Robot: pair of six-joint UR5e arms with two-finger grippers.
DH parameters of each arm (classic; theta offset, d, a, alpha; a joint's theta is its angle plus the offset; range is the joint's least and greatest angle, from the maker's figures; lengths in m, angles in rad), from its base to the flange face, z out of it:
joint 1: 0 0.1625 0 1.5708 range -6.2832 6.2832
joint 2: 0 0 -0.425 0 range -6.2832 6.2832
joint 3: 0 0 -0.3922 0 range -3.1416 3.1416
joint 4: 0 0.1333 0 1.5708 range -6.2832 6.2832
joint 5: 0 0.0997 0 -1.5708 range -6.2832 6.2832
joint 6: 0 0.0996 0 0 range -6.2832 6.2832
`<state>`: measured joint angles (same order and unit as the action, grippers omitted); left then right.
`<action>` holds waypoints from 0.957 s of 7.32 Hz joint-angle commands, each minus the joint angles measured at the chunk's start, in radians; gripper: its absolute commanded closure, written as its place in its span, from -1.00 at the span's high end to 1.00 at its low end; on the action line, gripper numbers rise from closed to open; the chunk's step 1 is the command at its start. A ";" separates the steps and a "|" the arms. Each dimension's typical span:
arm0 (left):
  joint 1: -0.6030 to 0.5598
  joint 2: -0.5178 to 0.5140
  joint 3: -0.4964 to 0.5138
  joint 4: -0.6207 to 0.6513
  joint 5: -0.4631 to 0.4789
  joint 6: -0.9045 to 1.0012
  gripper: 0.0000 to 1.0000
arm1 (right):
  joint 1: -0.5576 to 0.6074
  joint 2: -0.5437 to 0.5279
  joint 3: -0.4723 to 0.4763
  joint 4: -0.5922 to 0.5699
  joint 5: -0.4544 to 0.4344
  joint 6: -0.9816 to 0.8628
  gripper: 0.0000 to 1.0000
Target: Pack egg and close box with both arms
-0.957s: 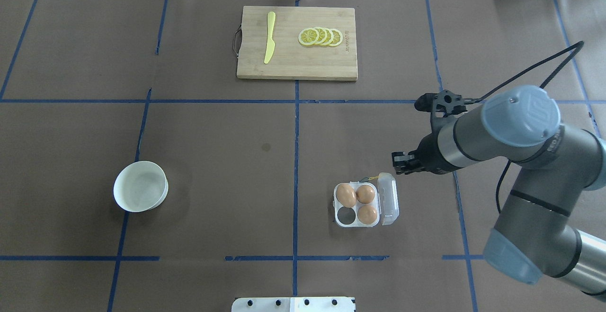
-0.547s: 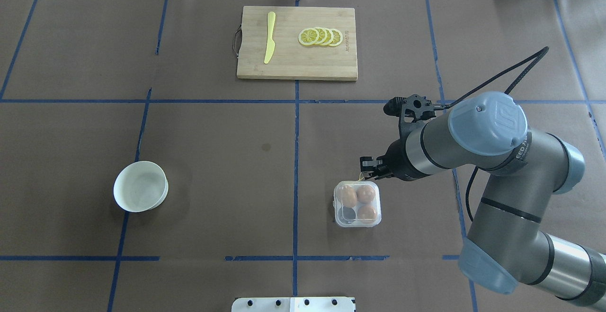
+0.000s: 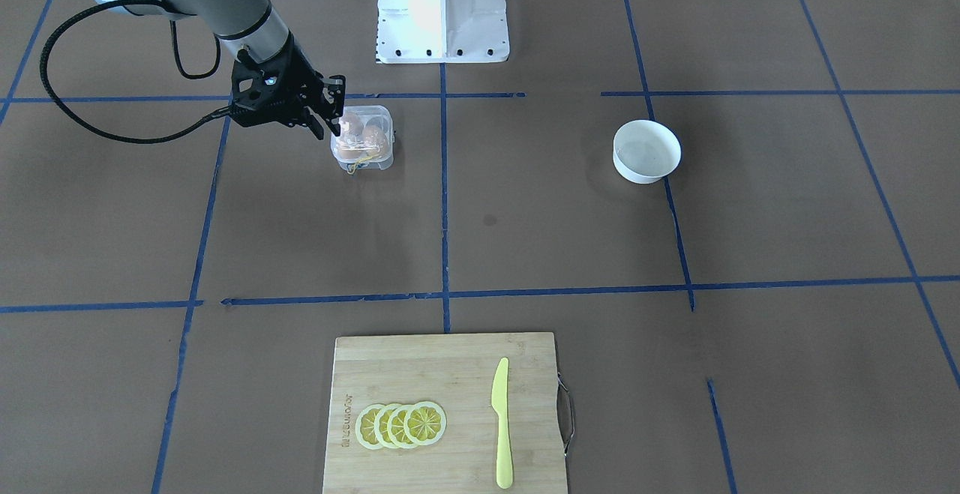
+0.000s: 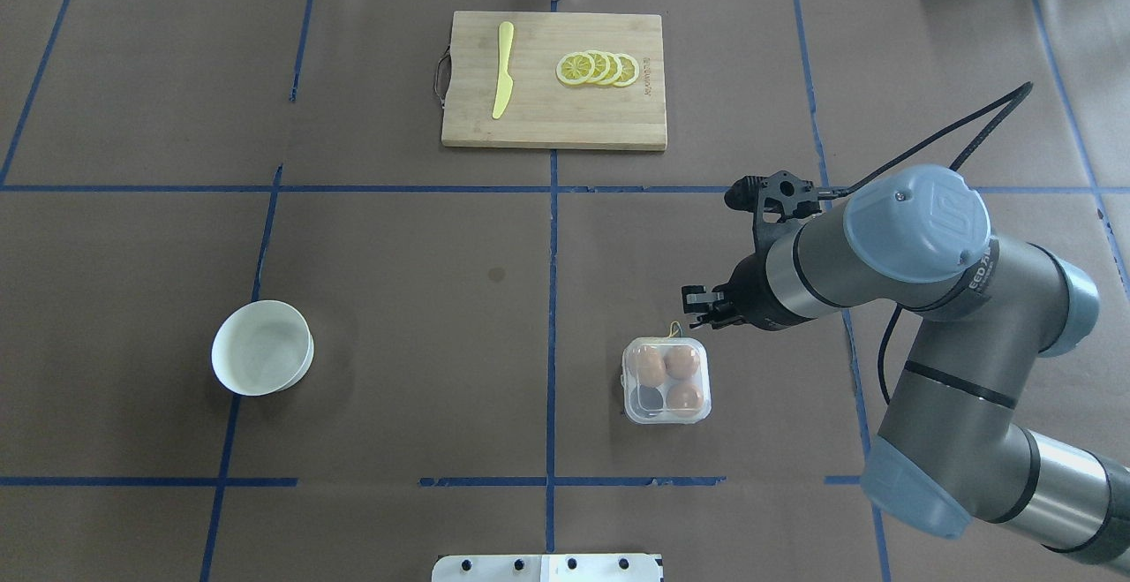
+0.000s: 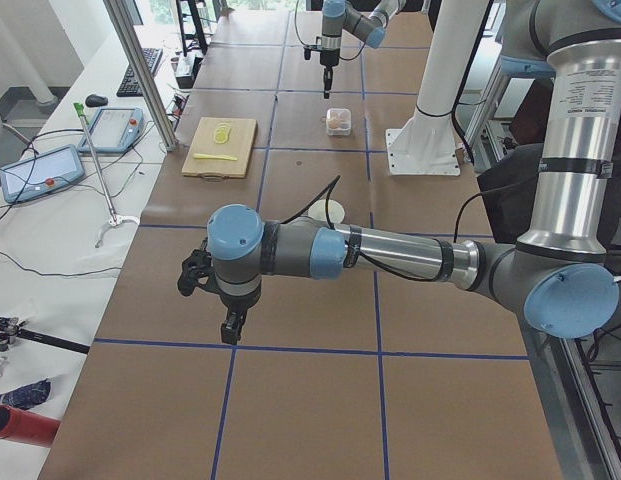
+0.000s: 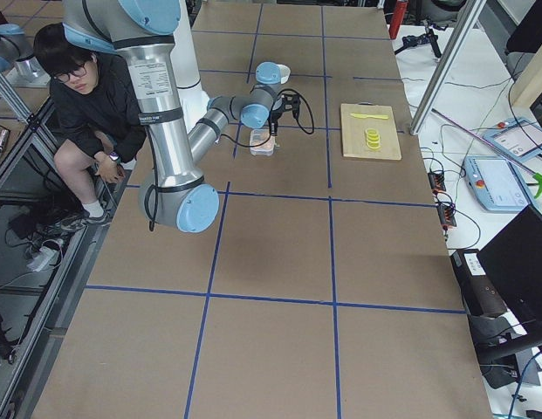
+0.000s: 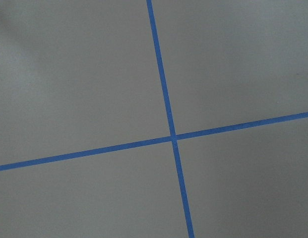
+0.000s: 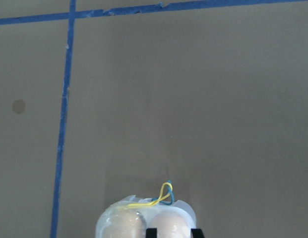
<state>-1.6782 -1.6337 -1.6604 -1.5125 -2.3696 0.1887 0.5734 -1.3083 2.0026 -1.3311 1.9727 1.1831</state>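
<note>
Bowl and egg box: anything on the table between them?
In the overhead view the stretch from the bowl to the box is bare brown table cover, crossed only by one blue tape line.

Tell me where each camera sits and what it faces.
Front-facing: across the table, facing the robot's pedestal and right arm.
Overhead: above the table, looking down on egg carton; right gripper shows.
Exterior left: table's end, left arm nearest.
Exterior right: opposite end, right arm nearest.
Left wrist: blue tape cross, no body.
Right wrist: carton, fingertips.
Front and overhead share bowl, cutting board.
</note>
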 commanded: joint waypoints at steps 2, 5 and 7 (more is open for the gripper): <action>0.000 0.002 0.008 -0.018 0.007 -0.002 1.00 | 0.153 -0.181 -0.021 0.000 0.015 -0.337 0.05; 0.000 0.037 0.001 -0.015 0.012 -0.003 1.00 | 0.438 -0.264 -0.149 0.001 0.138 -0.700 1.00; 0.002 0.044 0.002 -0.018 0.004 0.000 1.00 | 0.660 -0.343 -0.260 0.010 0.170 -0.896 1.00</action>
<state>-1.6778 -1.5961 -1.6576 -1.5297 -2.3626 0.1876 1.0895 -1.6039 1.8096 -1.3254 2.1138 0.4102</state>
